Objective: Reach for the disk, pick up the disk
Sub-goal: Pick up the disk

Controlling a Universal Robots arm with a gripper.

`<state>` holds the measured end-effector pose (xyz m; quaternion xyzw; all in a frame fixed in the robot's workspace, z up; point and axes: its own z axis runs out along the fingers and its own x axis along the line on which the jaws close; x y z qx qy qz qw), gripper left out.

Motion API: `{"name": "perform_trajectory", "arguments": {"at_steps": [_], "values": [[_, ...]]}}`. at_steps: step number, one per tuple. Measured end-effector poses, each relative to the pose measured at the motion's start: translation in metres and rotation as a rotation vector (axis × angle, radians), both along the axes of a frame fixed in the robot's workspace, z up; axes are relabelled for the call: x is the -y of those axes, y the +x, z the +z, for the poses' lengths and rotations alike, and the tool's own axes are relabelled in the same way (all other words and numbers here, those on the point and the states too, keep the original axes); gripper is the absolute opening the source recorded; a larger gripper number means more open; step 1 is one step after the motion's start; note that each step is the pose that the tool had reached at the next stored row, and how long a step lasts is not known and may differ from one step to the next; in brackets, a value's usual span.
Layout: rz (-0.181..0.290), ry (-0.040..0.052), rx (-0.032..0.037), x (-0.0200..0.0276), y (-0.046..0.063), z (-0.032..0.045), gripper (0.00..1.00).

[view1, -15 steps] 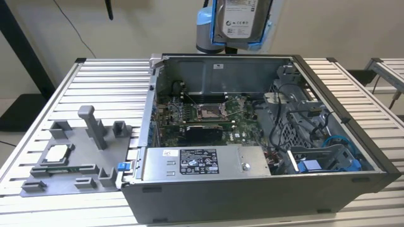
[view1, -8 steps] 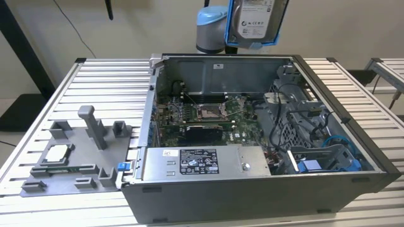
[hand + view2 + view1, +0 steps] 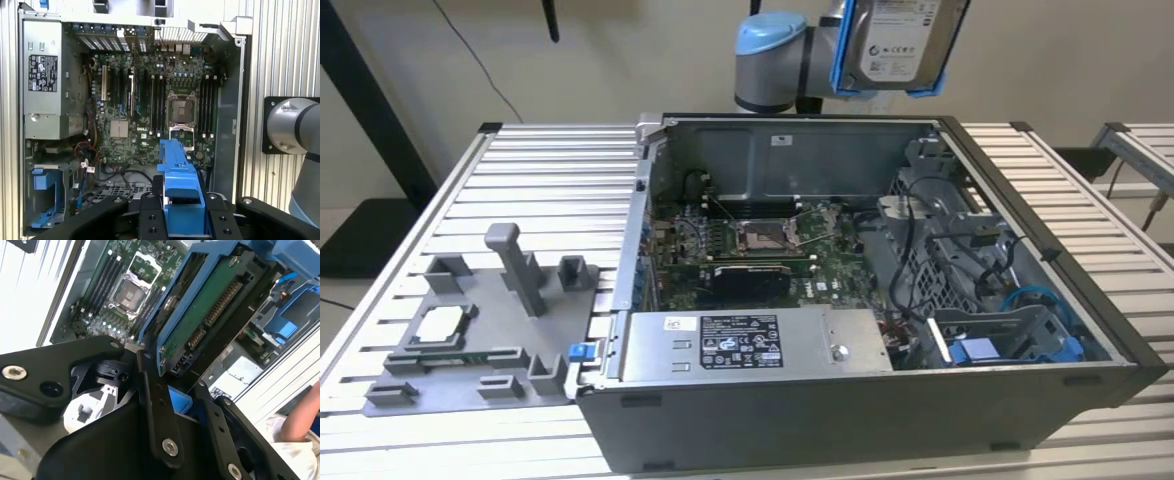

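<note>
Both wrist views show the gripper point(image 3: 182, 212) clamped on the disk point(image 3: 200, 305), its black fingers point(image 3: 160, 405) pressing the blue frame, while the exterior view shows it lifted high above the open computer case point(image 3: 1041, 250) on the slatted table point(image 3: 547, 170).

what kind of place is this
Probably a robotics lab bench for computer assembly work: an open computer case lies on a slatted metal table, a grey fixture tray sits beside it, and the gripper holds the disk.
</note>
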<state>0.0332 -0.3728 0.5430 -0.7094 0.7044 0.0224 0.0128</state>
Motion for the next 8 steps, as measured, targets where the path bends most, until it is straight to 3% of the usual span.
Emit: {"name": "perform_trajectory", "arguments": {"at_steps": [8], "values": [[0.0, 0.0, -0.0001, 0.0, 0.029, -0.0002, 0.0]]}}
